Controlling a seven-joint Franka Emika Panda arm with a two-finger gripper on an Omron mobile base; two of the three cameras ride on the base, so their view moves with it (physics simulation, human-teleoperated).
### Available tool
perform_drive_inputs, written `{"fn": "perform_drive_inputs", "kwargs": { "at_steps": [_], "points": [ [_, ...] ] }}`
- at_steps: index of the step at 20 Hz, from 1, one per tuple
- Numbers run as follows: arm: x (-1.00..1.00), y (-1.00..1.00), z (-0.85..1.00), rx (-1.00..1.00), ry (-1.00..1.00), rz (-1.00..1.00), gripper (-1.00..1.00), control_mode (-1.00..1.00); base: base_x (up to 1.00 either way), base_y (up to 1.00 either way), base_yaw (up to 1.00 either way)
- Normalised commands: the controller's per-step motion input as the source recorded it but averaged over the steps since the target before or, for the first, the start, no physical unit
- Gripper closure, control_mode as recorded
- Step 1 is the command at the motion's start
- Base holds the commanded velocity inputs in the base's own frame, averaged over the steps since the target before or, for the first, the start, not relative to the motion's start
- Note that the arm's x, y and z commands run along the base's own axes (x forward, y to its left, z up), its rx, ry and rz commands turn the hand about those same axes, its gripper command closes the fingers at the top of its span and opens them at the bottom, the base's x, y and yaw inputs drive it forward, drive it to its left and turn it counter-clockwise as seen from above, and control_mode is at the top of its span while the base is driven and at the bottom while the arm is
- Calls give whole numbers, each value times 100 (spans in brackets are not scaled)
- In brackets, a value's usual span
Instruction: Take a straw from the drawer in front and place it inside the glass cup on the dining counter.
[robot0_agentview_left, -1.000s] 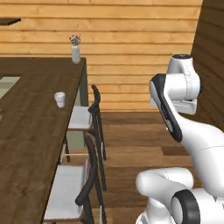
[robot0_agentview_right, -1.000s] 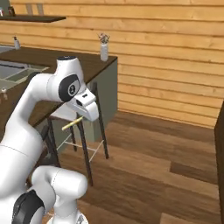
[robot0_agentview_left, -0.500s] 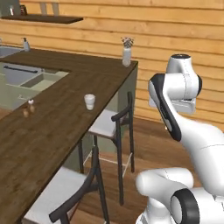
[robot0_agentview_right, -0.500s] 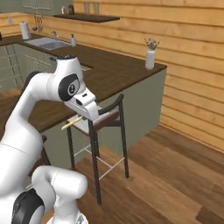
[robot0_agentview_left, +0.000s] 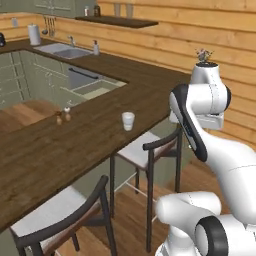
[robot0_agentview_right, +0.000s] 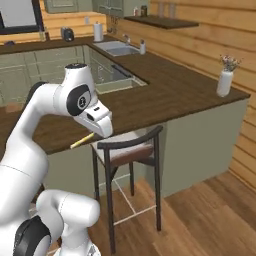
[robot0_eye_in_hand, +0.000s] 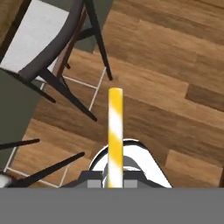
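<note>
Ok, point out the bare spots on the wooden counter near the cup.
Bare wood surrounds the cup: between it and the shakers, and toward the vase end of the counter. It's crowded near the sink.

Warm horizontal wood planks (robot0_agentview_left: 165, 35) are covering the walls, and a dark shelf (robot0_agentview_left: 118, 21) is hanging on the far one with jars on it. A brown plank floor (robot0_agentview_right: 200, 220) is running under everything. Sage-green cabinets (robot0_agentview_right: 35, 70) are lining the far side, with a steel sink (robot0_agentview_left: 67, 50) sitting near the far-left corner of the dark wood worktop. Two dark-framed chairs with pale seats (robot0_agentview_left: 145, 150) are standing along the near edge of the long counter. A white vase of dried flowers (robot0_agentview_right: 225, 80) is resting at the counter's end corner. Even, soft light is filling the room.
</note>
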Motion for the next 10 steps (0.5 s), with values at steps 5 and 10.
{"fn": "perform_drive_inputs", "kwargs": {
  "at_steps": [5,10],
  "points": [
    [0,0,0,0,0,0,100,100,15,-78,61],
    [0,0,0,0,0,0,100,100,5,-77,63]
  ]
}}
